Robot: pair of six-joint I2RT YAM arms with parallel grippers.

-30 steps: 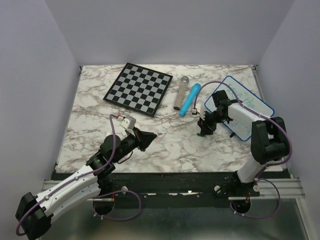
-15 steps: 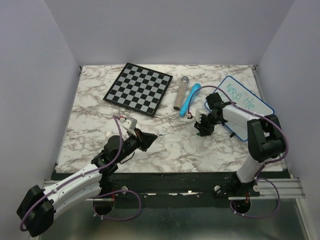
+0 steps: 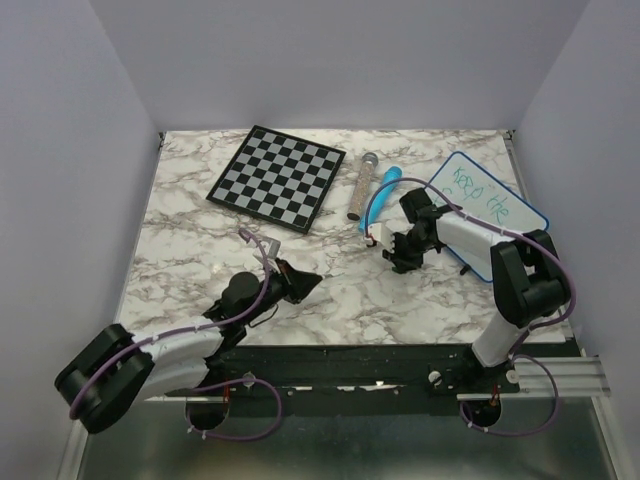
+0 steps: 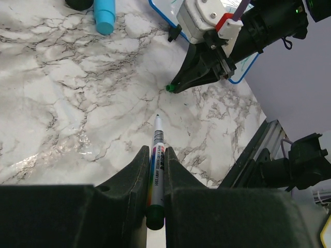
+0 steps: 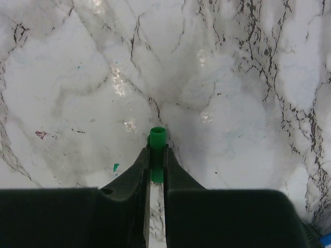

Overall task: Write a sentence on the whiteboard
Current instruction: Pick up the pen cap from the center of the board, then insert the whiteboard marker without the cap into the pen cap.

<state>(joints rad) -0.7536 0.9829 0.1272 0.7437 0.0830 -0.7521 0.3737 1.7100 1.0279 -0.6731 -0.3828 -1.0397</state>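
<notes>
The whiteboard [image 3: 497, 212], white with a blue rim, lies at the table's right. Green words "Keep the" [image 3: 481, 194] show on its far part. My left gripper [image 3: 306, 282] is well above the marble near the front centre, shut on a whiteboard marker [image 4: 158, 151] whose bare tip points towards the right arm. My right gripper [image 3: 400, 262] is just left of the board, shut on the green marker cap [image 5: 157, 138], held close to the marble. In the left wrist view the cap [image 4: 169, 88] faces the marker tip with a gap between them.
A black-and-white chessboard [image 3: 278, 177] lies at the far left centre. A grey speckled cylinder [image 3: 358, 190] and a blue tube [image 3: 380, 198] lie between it and the whiteboard. Plain walls close in the table on three sides.
My right gripper closed on the cap. My left gripper moved down with the marker.
</notes>
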